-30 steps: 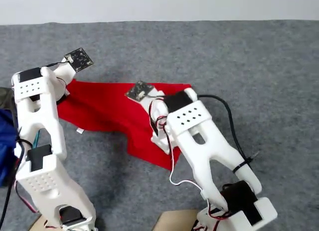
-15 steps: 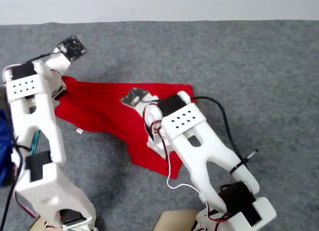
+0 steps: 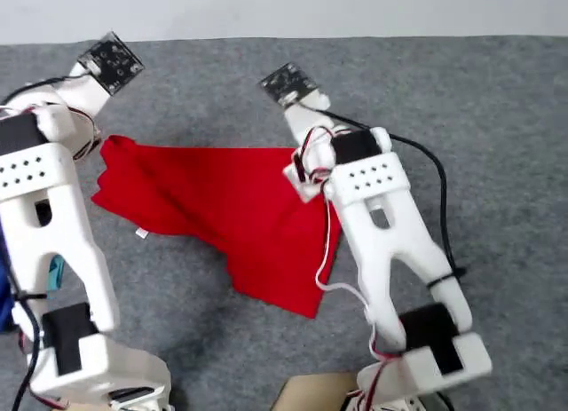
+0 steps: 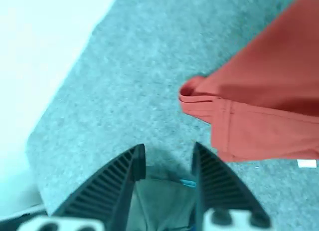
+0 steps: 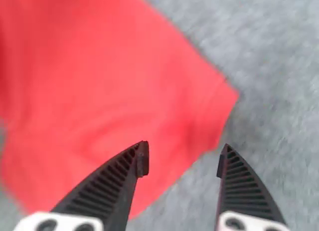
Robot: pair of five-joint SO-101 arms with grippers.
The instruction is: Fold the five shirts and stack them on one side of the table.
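While hanging open and empty, lower left gripper (image 4: pixel 168 148) onto sleeve (image 4: pixel 199 99) of red cloth shirt (image 3: pixel 231 216), right gripper (image 5: pixel 184 147) onto its corner, pinch gently, fold across grey felt table (image 3: pixel 444 100)

My white, hole-dotted arm shells (image 3: pixel 377 176) carry black servos (image 3: pixel 431 327), a black cable (image 3: pixel 441 187), red-and-white wires (image 3: pixel 326 247) and ribbed black fingers (image 5: pixel 114 183).
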